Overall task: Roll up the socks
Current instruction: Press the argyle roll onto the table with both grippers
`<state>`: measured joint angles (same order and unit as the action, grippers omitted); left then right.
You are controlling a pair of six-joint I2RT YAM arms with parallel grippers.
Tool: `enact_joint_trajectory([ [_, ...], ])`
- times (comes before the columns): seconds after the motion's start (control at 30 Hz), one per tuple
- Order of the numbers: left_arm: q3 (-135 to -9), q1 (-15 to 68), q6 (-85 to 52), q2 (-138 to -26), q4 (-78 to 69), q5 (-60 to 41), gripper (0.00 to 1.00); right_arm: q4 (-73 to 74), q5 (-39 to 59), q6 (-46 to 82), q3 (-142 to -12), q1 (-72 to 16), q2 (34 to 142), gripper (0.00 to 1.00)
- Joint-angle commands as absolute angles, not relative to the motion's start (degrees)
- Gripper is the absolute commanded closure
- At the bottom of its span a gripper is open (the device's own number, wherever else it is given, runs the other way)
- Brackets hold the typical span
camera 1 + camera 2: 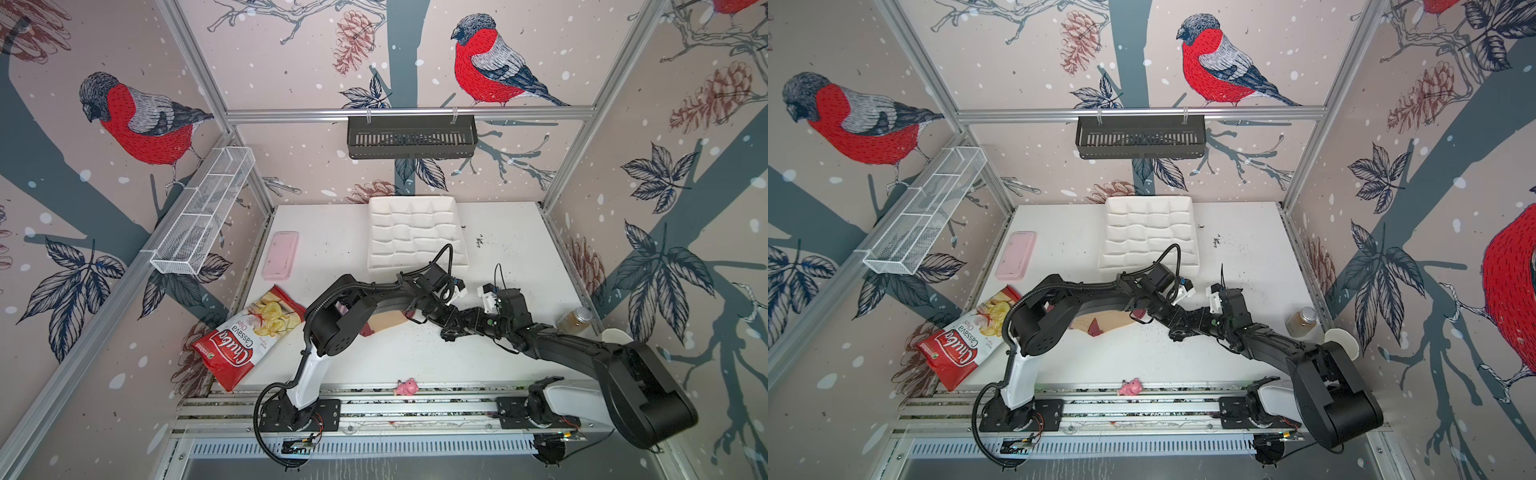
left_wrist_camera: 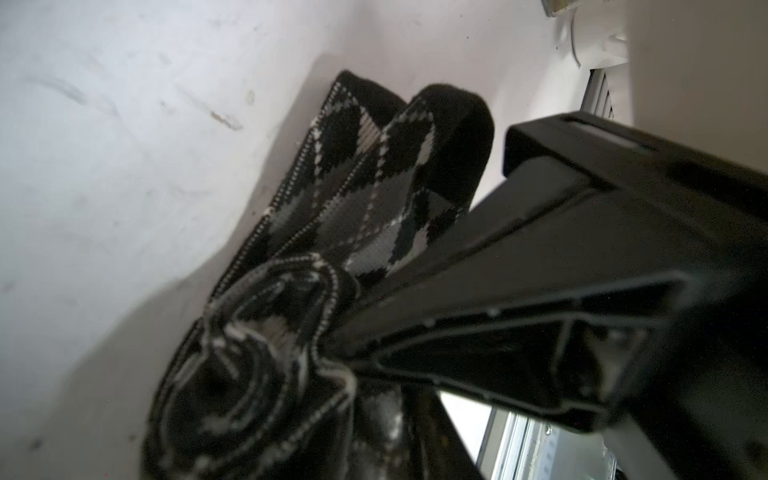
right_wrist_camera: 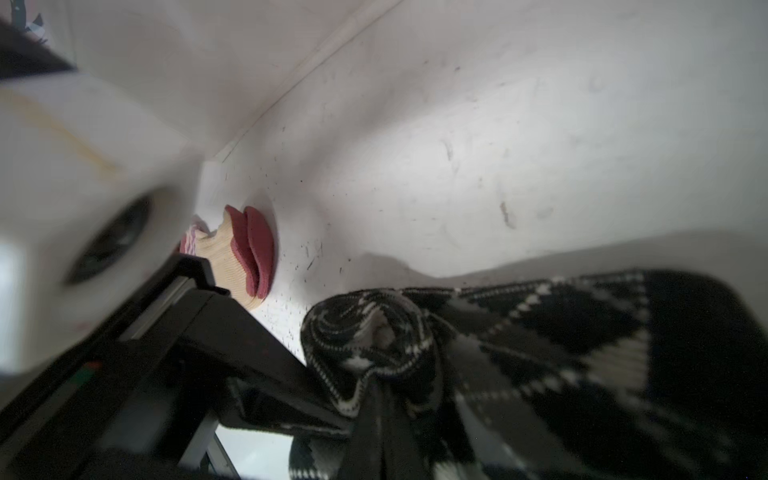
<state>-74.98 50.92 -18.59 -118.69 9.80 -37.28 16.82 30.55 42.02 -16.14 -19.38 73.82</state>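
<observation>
Bullfinch-and-pinecone wallpaper walls (image 1: 291,62), aluminium frame rail (image 1: 415,113), black slotted basket (image 1: 411,137), white wire basket (image 1: 203,216), scuffed white tabletop (image 1: 519,257), even light

Argyle sock (image 2: 374,199): knitted cloth, matt, stitch rows visible. Tan sock (image 3: 226,257): ribbed knit, matt. Table (image 1: 374,357): smooth white board, dull, scuffed and speckled. Chips bag (image 1: 245,340): glossy, crinkled film. Mesh basket (image 1: 199,216): white wire mesh. Slotted basket (image 1: 411,137): matt black; metal or plastic undetermined. Frame rail (image 1: 407,114): bare brushed metal. Jar (image 1: 575,318): clear, glossy, with a metallic lid.
</observation>
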Motion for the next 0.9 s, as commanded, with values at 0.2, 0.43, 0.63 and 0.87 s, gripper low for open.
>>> enact_joint_trajectory([
  [0.2, -62.0, 45.5, -21.6, -108.0, 1.6, -38.0, 0.64, 12.7, 28.5, 39.6, -16.9, -18.3, 76.6, 0.96],
  [0.43, -59.4, 43.5, -22.1, -108.7, -1.1, -38.9, 0.66, 12.2, 28.9, 39.5, -17.7, -18.3, 76.0, 0.96],
  [0.63, -63.8, 45.2, -21.6, -110.7, 0.8, -38.9, 0.7, 10.7, 29.6, 39.6, -19.2, -18.8, 73.7, 0.96],
  [0.87, -73.3, 48.1, -16.7, -111.3, 15.3, -31.5, 0.71, 12.4, 29.6, 40.0, -19.0, -18.7, 77.1, 0.97],
])
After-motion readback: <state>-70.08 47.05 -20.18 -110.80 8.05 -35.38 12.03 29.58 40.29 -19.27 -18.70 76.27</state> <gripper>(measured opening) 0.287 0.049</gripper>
